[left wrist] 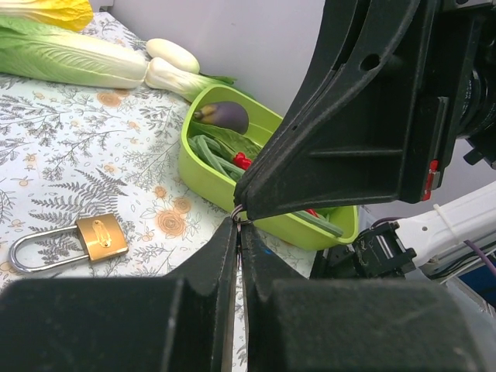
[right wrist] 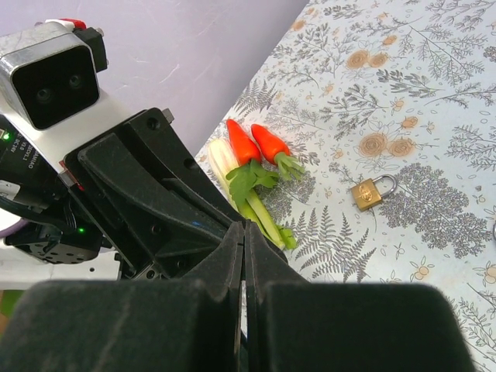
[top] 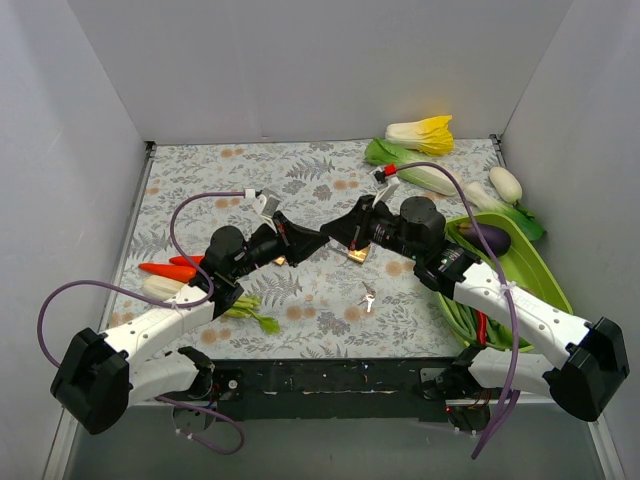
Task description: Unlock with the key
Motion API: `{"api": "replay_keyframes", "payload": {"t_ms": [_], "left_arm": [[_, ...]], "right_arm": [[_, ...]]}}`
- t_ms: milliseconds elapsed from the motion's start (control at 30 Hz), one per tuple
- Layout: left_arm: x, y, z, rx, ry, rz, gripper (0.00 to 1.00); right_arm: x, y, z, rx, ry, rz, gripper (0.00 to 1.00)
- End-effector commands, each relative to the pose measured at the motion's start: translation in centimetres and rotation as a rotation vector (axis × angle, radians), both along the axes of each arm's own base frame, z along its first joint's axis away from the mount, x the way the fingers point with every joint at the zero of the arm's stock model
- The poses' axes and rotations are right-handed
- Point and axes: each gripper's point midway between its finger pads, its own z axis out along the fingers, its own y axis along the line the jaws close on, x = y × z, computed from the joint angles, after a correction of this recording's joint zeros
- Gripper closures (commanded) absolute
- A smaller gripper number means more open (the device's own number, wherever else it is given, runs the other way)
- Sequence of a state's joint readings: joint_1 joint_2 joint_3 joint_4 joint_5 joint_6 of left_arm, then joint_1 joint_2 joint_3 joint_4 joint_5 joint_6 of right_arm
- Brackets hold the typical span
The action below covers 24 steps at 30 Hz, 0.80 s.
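My left gripper (top: 321, 241) and right gripper (top: 331, 233) meet tip to tip above the mat's middle, both shut. In the left wrist view a small silver key ring (left wrist: 237, 212) shows pinched where my left gripper (left wrist: 239, 226) meets the right one's fingers (left wrist: 341, 139). In the right wrist view only a dark seam shows between the shut jaws of my right gripper (right wrist: 244, 229). A second set of silver keys (top: 368, 297) lies on the mat. A brass padlock with a silver shackle (left wrist: 77, 240) lies flat, also in the top view (top: 357, 255). A smaller brass padlock (right wrist: 370, 192) lies near it (top: 280, 260).
A green tray (top: 535, 270) with an eggplant (top: 485, 238) and green beans stands at the right. Carrots (top: 170, 270) and celery (top: 245, 310) lie at the left. Cabbage (top: 422, 132), leeks and a white radish (top: 505, 185) lie at the back right. Grey walls enclose the mat.
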State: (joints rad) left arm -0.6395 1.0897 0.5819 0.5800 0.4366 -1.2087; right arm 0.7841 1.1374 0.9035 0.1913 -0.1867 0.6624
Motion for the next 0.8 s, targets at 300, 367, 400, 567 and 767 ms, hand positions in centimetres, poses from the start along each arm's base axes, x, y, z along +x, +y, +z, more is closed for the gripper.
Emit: {"api": "replay_keyframes", "payload": {"t_ms": [300,367,400,567,767], "left_arm": [[-0.5,0.1,-1.1,0.009,0.029,0.001,1.00],[-0.7,0.1,-1.5,0.014,0.036,-0.008,1.00],[-0.8,0.2,-1.6,0.014,0.037,-0.009,1.00],[-1.0,0.2,-1.9,0.006,0.042,-0.015,0.81],[-0.8,0.4,-2.4,0.002,0.094,0.011,0.35]], "right_arm": [[0.4,-0.9,0.9,0.044,-0.013,-0.025,0.99],[0.5,-1.0,0.7,0.045,-0.008,-0.030,0.99],[0.5,-1.0,0.7,0.046,-0.006,-0.028,0.99],[0.5,-0.9,0.8,0.059,0.001,-0.022,0.99],[0.6,-1.1,0.8,0.061,-0.003,-0.026,0.99]]}}
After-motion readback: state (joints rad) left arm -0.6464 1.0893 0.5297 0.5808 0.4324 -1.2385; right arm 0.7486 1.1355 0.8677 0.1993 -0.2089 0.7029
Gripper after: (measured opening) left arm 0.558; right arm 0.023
